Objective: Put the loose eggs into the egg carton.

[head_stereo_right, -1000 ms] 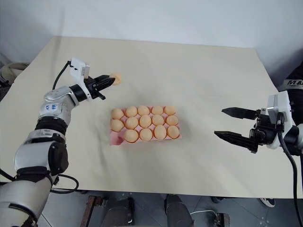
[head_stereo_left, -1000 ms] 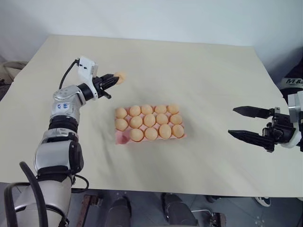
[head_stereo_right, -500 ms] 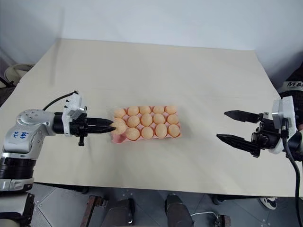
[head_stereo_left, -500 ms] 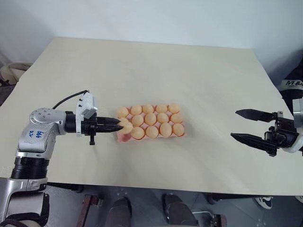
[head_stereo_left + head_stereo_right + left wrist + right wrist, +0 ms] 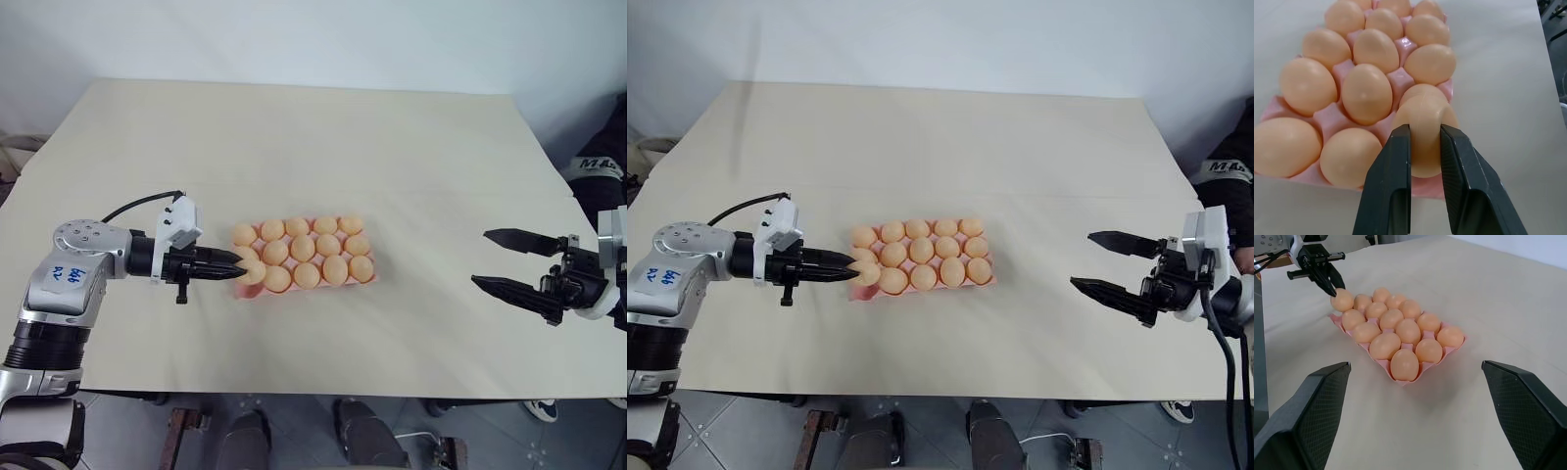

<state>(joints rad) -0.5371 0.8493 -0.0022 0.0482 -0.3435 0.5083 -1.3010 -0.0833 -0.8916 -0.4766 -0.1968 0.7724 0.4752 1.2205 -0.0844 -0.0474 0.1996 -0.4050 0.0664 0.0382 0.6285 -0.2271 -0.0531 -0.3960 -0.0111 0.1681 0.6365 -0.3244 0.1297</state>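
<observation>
The left gripper (image 5: 1425, 147) is clamped on 1 egg (image 5: 1424, 128), its 2 black fingers (image 5: 1387, 186) pinching the egg's near end while the far end hangs over the near-left corner of the pink egg carton (image 5: 242, 287). The carton sits mid-worktop (image 5: 392, 157) with 14 eggs (image 5: 304, 250) seated in its cups; judging from the head views, the cup under the held egg is the only 1 left open, so this looks like the last placement. The right gripper (image 5: 1117, 264) hovers well apart at the right side of the worktop, fingers spread wide and holding nothing.

The risks lie in the release. The egg looks tilted and held by its narrow end, so if the fingers part while it is above or off-centre of the cup, it may roll off the carton's edge onto the worktop. The cup's centre is hidden behind the egg in the wrist view, so alignment cannot be confirmed. Pushing down too far could press the egg against its neighbour (image 5: 1367, 93) or tip the light carton. Withdrawing the fingers sideways could also nudge the front-row egg (image 5: 1349, 156) just beside them.
</observation>
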